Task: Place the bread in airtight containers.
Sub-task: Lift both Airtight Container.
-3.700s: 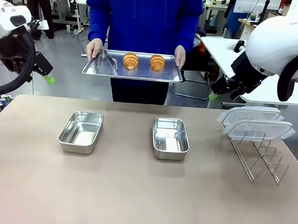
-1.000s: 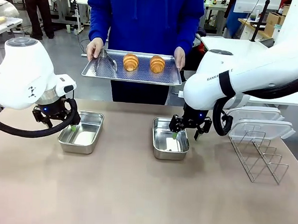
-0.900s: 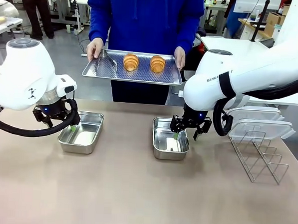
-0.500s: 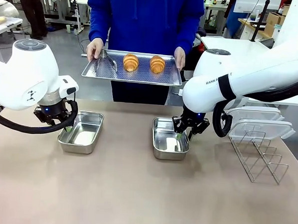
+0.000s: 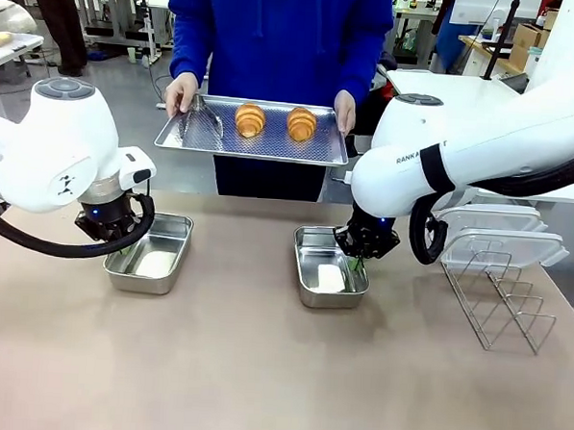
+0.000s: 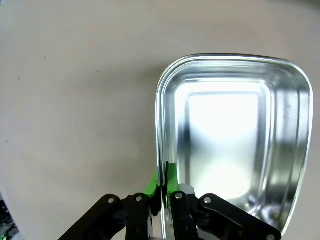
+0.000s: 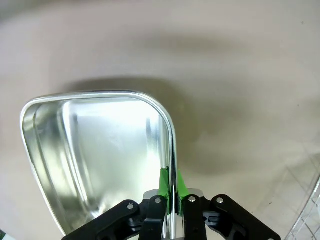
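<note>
The left claw [image 6: 164, 182] had just clamped shut on the wall of the left tin [image 5: 159, 261] and the right claw [image 7: 172, 187] on that of the right tin [image 5: 324, 275], steadying both on the counter [image 5: 260, 368], while the bread [image 5: 250, 120] remained on the person's tray [image 5: 271, 147]

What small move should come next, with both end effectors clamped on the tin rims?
The left end effector pinches the left tin's rim, the right end effector the right tin's; both are empty, and the croissants sit on the person's tray. So probably lift the tins slightly toward it.
</note>
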Tool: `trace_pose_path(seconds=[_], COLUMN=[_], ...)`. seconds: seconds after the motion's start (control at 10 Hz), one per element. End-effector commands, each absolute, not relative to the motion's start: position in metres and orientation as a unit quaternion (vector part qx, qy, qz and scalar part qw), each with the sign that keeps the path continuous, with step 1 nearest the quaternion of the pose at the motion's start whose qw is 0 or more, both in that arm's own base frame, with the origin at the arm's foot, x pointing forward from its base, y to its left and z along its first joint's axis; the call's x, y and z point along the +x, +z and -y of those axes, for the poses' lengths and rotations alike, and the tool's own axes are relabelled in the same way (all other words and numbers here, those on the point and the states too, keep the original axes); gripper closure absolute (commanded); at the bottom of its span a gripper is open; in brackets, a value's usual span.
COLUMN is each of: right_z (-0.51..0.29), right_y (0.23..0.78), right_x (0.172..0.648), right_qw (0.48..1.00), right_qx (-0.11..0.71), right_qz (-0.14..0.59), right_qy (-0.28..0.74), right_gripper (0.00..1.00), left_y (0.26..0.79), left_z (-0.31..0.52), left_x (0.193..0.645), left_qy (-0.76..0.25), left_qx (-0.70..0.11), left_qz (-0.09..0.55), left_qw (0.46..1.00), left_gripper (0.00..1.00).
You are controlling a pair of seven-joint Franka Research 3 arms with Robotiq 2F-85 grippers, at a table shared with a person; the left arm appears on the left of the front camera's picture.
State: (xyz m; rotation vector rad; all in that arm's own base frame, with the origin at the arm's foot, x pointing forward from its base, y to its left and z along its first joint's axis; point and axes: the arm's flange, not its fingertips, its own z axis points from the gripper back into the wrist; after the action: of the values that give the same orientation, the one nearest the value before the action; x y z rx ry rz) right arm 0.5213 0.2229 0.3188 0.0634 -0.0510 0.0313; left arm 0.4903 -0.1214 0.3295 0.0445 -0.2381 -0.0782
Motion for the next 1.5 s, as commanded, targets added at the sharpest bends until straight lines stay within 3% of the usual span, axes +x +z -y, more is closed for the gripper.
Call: trace_pose_path(seconds=[0.0,0.3,0.4,0.5,0.9,1.4], right_z=[-0.224,-0.223,-0.219,-0.215,-0.202,-0.19], right_y=[0.319,0.321,0.326,0.34,0.423,0.479], right_x=[0.514,0.516,0.517,0.517,0.504,0.497], right_qw=[0.999,0.999,0.999,0.998,0.999,0.998], right_qx=[0.013,-0.005,-0.008,-0.013,-0.005,0.027], right_qz=[0.041,0.045,0.05,0.053,0.037,0.052], right_qy=[-0.005,-0.005,-0.001,-0.001,0.024,0.014], right_gripper=[1.0,1.0,1.0,1.0,1.0,1.0], left_y=[0.329,0.333,0.33,0.346,0.436,0.476], left_z=[0.124,0.122,0.122,0.117,0.109,0.112], left_x=[0.491,0.494,0.49,0.486,0.462,0.455], left_qy=[-0.033,-0.012,-0.036,-0.035,-0.011,-0.014], left_qx=[0.017,-0.01,0.019,0.003,-0.053,-0.047], left_qz=[0.11,0.103,0.118,0.121,0.135,0.138], left_qw=[0.993,0.995,0.992,0.992,0.989,0.989], left_gripper=[1.0,1.0,1.0,0.95,0.95,0.95])
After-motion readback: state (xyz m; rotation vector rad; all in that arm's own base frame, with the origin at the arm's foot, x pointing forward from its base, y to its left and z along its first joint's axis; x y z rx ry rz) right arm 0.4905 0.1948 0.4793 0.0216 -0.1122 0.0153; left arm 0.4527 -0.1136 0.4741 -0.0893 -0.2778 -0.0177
